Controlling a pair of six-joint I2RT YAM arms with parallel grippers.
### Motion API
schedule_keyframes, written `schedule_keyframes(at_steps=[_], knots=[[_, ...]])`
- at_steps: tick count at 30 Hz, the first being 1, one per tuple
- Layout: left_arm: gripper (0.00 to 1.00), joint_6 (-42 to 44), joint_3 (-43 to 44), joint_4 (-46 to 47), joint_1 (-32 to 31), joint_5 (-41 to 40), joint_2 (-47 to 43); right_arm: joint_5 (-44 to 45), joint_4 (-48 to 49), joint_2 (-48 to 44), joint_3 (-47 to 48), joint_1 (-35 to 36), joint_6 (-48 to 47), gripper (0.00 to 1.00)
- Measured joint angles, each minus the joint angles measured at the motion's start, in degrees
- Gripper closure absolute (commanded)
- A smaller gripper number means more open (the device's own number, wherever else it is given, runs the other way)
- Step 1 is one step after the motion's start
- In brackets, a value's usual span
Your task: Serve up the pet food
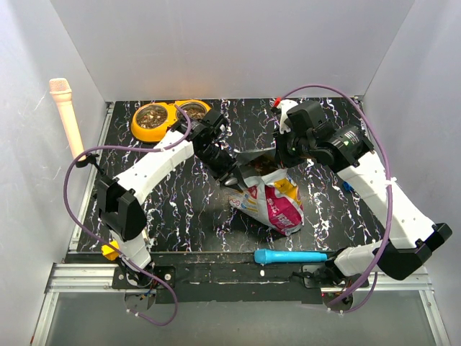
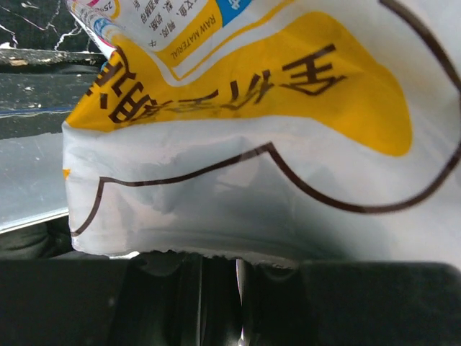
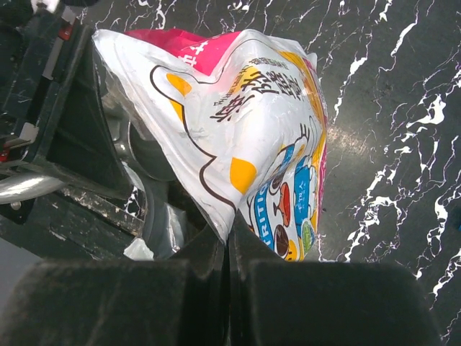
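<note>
The black, white-veined surface (image 1: 180, 209) fills the floor of a white-walled booth, with both arms reaching in over its middle. The left arm (image 1: 155, 169) angles in from the left and the right arm (image 1: 374, 180) curves round from the right, and they meet at the printed pouch (image 1: 274, 205).

The pouch is silvery white with yellow, magenta and blue print. It sits near the centre with its bottom end toward the near edge and its mouth raised between the two grippers. The right gripper (image 3: 229, 241) is closed tight, with a fold of the pouch's film pinched between its fingers. The left gripper (image 1: 232, 175) is tucked behind the torn top edge at the other side of the mouth.

The orange double bowl (image 1: 171, 108) stands at the far left, well apart from the pouch. A blue-handled tool (image 1: 288, 256) lies along the near edge between the arm bases.

The pet food (image 1: 153, 115) lies as brown kibble in the bowl's steel cups, heaped in the left one. More brown shows dimly inside the pouch's open mouth.
</note>
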Motion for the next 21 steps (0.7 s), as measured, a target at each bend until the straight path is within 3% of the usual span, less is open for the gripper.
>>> schedule_keyframes(at_steps=[7,21], knots=[[1.00,-2.45,-2.43,3.34,-0.07,3.65,1.42,0.15,0.13,0.13,0.00,-0.02,-0.76,0.99],[1.00,-7.65,-9.75,25.16,-2.62,11.78,6.58,1.09,0.42,-0.83,-1.42,-0.79,-0.13,0.99]])
